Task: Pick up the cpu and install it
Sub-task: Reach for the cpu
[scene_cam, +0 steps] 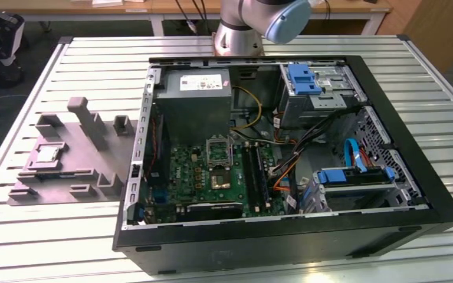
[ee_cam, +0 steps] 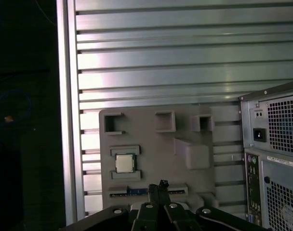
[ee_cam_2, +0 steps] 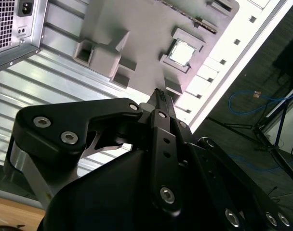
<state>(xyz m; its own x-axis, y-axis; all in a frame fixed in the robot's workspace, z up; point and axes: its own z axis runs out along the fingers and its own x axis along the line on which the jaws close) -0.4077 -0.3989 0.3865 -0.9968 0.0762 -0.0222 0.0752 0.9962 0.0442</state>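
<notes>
Nearest to us, in both wrist views, the black metal gripper [ee_cam: 161, 185] [ee_cam_2: 158, 93] hangs above the scene. Its fingers are pressed together at the tips, and we see nothing between them. Just beyond the tips lies the flat grey plastic fixture [ee_cam: 151, 142] with raised blocks, resting on the slatted aluminium worktop [ee_cam: 185, 62].

The cpu [ee_cam: 125, 162], a small thin square chip with a pale silver face, sits in this fixture between two low grey bars [ee_cam: 125, 150]. We judge that the bars keep it from sliding, while its two other sides are free and leave room to come at it. The gripper is apart from the chip and does not touch it.

On one side the fixture is near the worktop's edge, with dark floor beyond. On the other side the open black computer case [scene_cam: 289, 236] stands just beside it. Farther, inside the case, the green circuit board [scene_cam: 203, 177] lies flat, and cables [scene_cam: 309, 141] crowd the room around it.
</notes>
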